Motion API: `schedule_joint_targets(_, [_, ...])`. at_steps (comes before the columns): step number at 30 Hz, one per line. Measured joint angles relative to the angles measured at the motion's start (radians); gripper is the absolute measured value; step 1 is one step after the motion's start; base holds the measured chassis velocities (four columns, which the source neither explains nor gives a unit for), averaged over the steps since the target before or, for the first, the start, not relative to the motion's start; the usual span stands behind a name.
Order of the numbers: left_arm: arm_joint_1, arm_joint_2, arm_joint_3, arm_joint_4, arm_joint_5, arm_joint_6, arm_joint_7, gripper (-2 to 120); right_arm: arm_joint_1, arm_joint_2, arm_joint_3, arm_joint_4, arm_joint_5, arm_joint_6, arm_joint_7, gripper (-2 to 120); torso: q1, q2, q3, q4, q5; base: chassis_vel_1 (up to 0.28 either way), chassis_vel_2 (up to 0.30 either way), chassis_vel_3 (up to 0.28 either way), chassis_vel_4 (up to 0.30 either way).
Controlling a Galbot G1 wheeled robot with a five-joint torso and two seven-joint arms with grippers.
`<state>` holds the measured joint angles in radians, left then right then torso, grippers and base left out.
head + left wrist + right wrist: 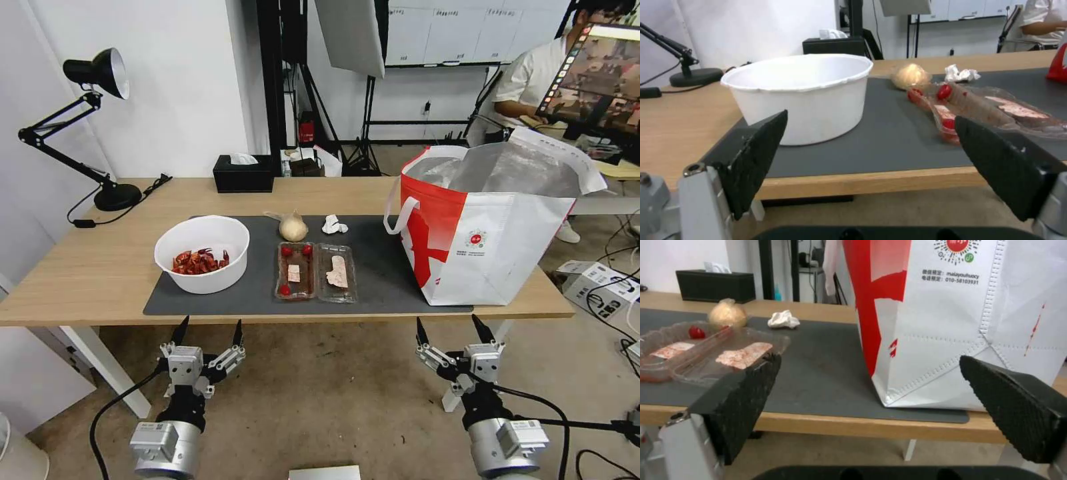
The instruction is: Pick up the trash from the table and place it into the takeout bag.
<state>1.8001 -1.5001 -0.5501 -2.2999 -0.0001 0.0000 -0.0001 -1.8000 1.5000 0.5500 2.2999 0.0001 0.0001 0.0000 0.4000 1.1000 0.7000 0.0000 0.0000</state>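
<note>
The trash lies on the dark mat (380,267) of the table (80,280): a white bowl (202,253) of red crayfish shells at the left, a clear hinged tray (315,272) with food scraps in the middle, a cream knotted bag (293,227) and a crumpled tissue (334,225) behind it. The takeout bag (487,233) stands open at the right, foil lining showing. My left gripper (208,332) hangs open just off the table's front edge, in front of the bowl (804,96). My right gripper (455,329) is open too, in front of the edge by the takeout bag (951,320).
A black tissue box (244,173) sits at the table's back edge, and a black desk lamp (100,87) at the back left with its cord on the wood. A person sits at a monitor (600,73) behind the bag. Cables and boxes lie on the floor at right.
</note>
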Motion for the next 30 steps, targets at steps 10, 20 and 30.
schedule_joint_targets(10, [0.000,0.000,0.000,0.000,0.000,0.000,0.000,100,0.000,0.000,0.000,0.000,0.000,0.000,0.000,100,0.000,0.000,0.000,0.0000,0.0000,0.000,0.000,0.000,0.000])
schedule_joint_targets(20, [0.000,0.000,0.000,0.000,0.000,0.000,0.000,100,0.000,0.000,0.000,0.000,0.000,0.000,0.000,100,0.000,0.000,0.000,0.0000,0.0000,0.000,0.000,0.000,0.000])
schedule_joint_targets(30, [-0.093,0.005,-0.092,-0.087,-0.109,-0.056,-0.142,100,0.063,-0.124,0.033,0.029,0.104,-0.032,0.012,100,0.000,0.000,0.000,0.0000,0.0010,0.000,0.000,0.000,0.000])
